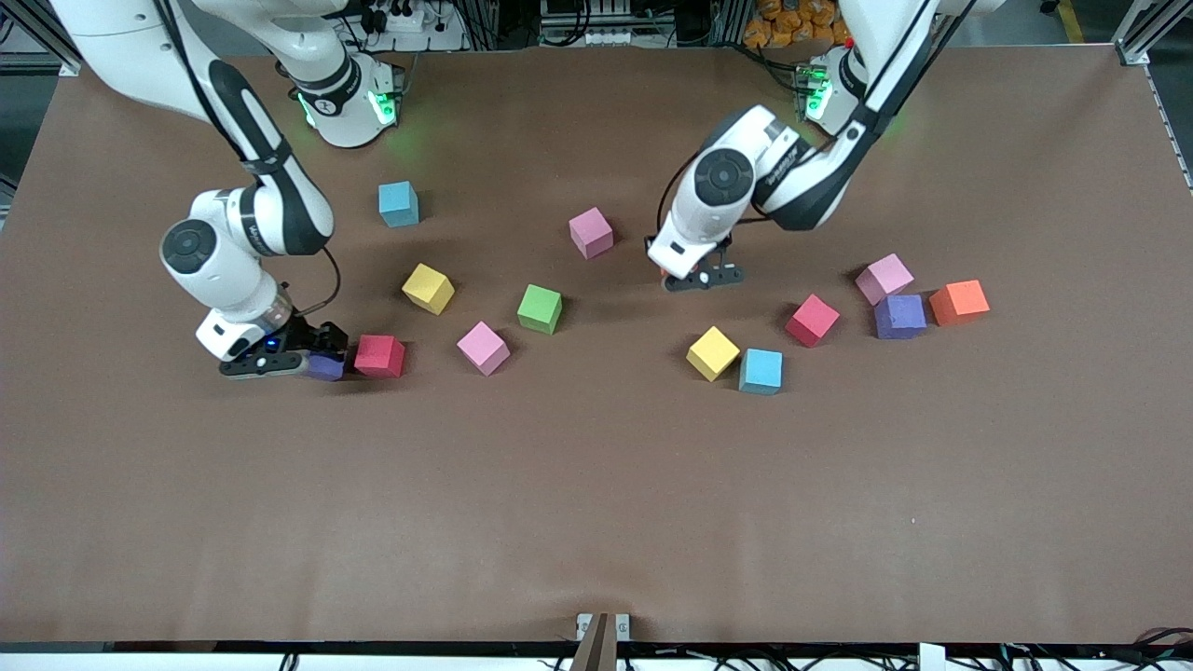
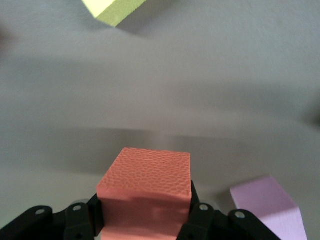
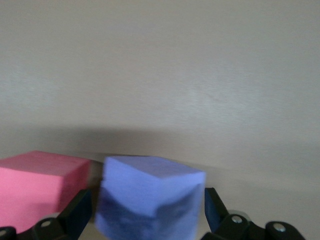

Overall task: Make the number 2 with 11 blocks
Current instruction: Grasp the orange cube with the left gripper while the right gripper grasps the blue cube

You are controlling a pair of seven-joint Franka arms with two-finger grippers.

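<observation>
Brown matte table (image 1: 596, 522) fills the frame. Along the top edge are the arm bases, cables and aluminium framing; the room itself is hard to make out.

The blocks lie loose in a middle band, no rows. Toward the right arm's end: blue block (image 1: 399, 203), yellow block (image 1: 428, 288), green block (image 1: 540, 308), pink block (image 1: 483, 348), red block (image 1: 379, 356). Upper middle: second pink block (image 1: 591, 232). Toward the left arm's end: second yellow block (image 1: 712, 352) touching a second blue block (image 1: 761, 371), second red block (image 1: 812, 320), then a tight cluster of third pink block (image 1: 884, 278), purple block (image 1: 899, 316) and orange block (image 1: 959, 302).

Right gripper (image 1: 317, 354) is low at the table, fingers spread to either side of a second purple block (image 1: 326, 365), which sits just beside the red one; contact is unclear in the blurred wrist view.

Left gripper (image 1: 699, 278) is over bare table at frame centre, fingers pinching a reddish-orange block (image 2: 145, 190), mostly hidden in the front view. Its wrist view cuts off a yellow corner and a pink block.
</observation>
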